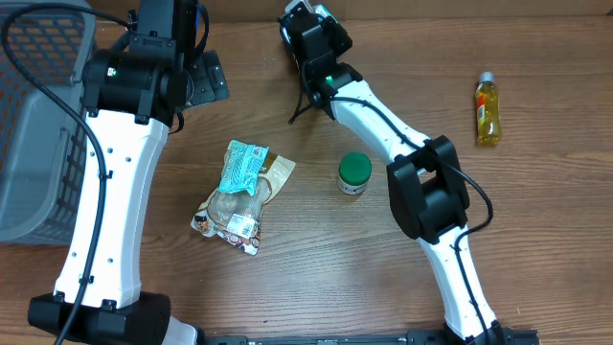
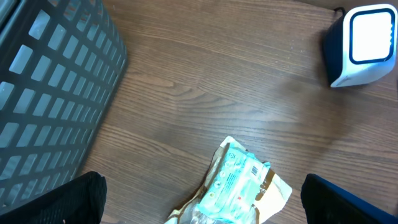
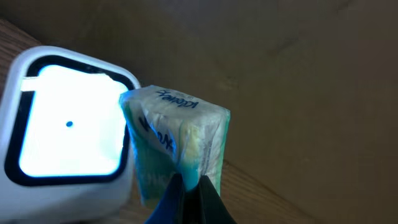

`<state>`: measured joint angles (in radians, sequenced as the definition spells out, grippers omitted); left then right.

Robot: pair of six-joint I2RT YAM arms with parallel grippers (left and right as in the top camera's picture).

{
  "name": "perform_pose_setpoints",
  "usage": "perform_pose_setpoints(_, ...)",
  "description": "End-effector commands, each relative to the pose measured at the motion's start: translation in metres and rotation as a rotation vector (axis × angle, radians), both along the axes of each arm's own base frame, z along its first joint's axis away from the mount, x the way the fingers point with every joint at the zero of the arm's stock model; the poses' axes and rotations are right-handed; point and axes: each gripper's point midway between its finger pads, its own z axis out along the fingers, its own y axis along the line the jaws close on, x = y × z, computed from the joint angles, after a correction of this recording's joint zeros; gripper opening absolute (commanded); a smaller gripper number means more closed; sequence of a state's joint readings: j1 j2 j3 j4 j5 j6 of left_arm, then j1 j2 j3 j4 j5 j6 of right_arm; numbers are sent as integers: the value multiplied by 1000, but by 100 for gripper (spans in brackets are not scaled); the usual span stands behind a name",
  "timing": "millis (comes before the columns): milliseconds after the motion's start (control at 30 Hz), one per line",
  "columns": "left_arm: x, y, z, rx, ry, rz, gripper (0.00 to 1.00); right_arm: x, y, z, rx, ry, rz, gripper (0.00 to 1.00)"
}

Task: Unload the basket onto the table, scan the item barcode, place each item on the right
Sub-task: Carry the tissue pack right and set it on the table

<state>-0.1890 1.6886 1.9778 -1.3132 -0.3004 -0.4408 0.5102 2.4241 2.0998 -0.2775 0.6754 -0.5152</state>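
Observation:
My right gripper (image 3: pixel 189 186) is shut on the lower edge of a small Kleenex tissue pack (image 3: pixel 177 137), white with teal print. It holds the pack upright, right beside the lit white window of the barcode scanner (image 3: pixel 62 118). Overhead, the right gripper (image 1: pixel 308 29) is at the table's far edge, and the arm covers most of the pack. The scanner (image 2: pixel 364 43) also shows at the top right of the left wrist view. My left gripper (image 2: pixel 205 202) hangs open high above the table with nothing between its fingers.
Two snack packets (image 1: pixel 239 187) lie overlapped mid-table, below the left gripper (image 2: pixel 239 186). A green-lidded jar (image 1: pixel 354 173) stands to their right. A yellow bottle (image 1: pixel 488 110) lies far right. A grey mesh basket (image 1: pixel 38 125) fills the left side.

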Motion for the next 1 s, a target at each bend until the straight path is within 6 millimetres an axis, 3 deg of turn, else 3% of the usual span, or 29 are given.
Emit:
perform_pose_setpoints(0,-3,2,16,12,-42,-5,100,-22,-30,127,215,-178,-112,4)
perform_pose_setpoints(67,-3,2,16,12,-42,-5,100,-38,-51,147,302,-170,-173,4)
perform_pose_setpoints(167,-3,2,16,12,-42,-5,99,-62,-80,161,407,-100,-221,4)
perform_pose_setpoints(233,-3,2,16,12,-42,-5,99,-81,-99,161,480,-8,-240,4)
perform_pose_setpoints(333,-3,2,16,12,-42,-5,100,-118,-137,144,595,187,-312,4)
perform_pose_setpoints(600,-3,2,16,12,-42,-5,100,-196,-233,62,747,665,-593,5)
perform_pose_setpoints(767,-3,2,16,12,-41,-6,100,-234,-292,13,831,774,-868,5)
perform_pose_setpoints(967,-3,2,16,12,-42,-5,100,-279,-341,-46,887,856,-1088,5)
